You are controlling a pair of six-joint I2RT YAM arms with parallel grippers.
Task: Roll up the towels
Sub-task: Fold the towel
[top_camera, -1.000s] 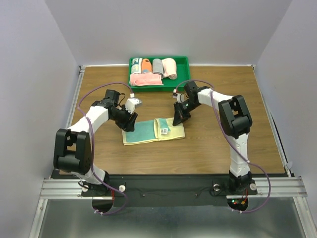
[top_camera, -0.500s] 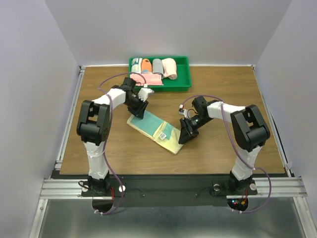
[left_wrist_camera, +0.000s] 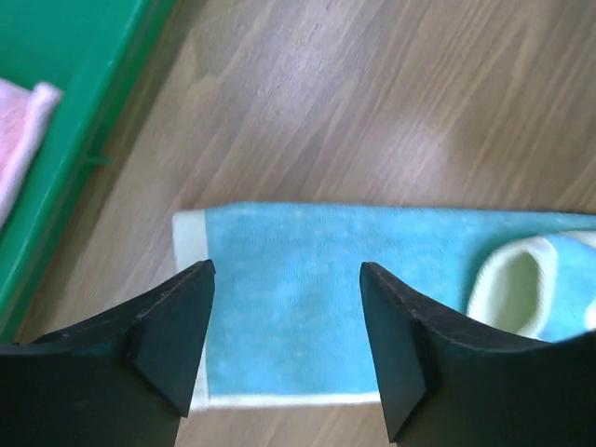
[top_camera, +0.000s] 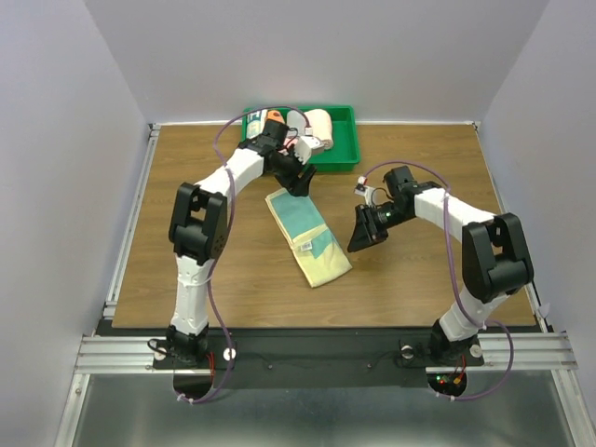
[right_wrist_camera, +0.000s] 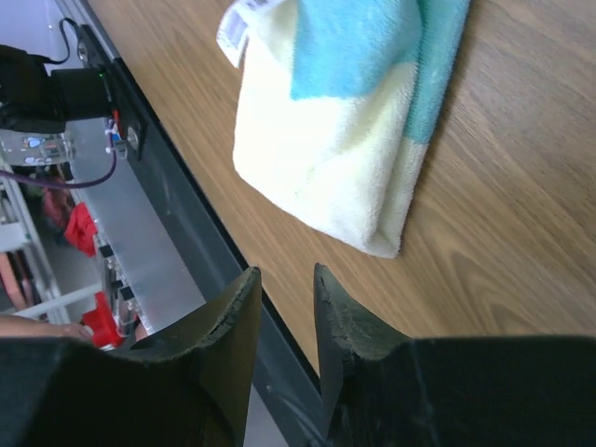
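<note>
Your teal towel (top_camera: 307, 237) lies on the middle of the table (top_camera: 419, 279), running from 11 o'clock to 5 o'clock, its 5 o'clock end folded over to show pale yellow. Your left gripper (top_camera: 298, 179) hangs over the 11 o'clock end, beside the green tray (top_camera: 343, 149), jaws wide apart and empty. Your right gripper (top_camera: 365, 237) sits at the towel's 3 o'clock, jaws slightly parted, holding nothing

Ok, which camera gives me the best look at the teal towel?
The top external view. It shows the whole teal towel, lying diagonally and folded over at its near end. The left wrist view catches just the flat teal end with its pale edge and the start of the fold. The right wrist view catches only the folded yellow end.
</note>
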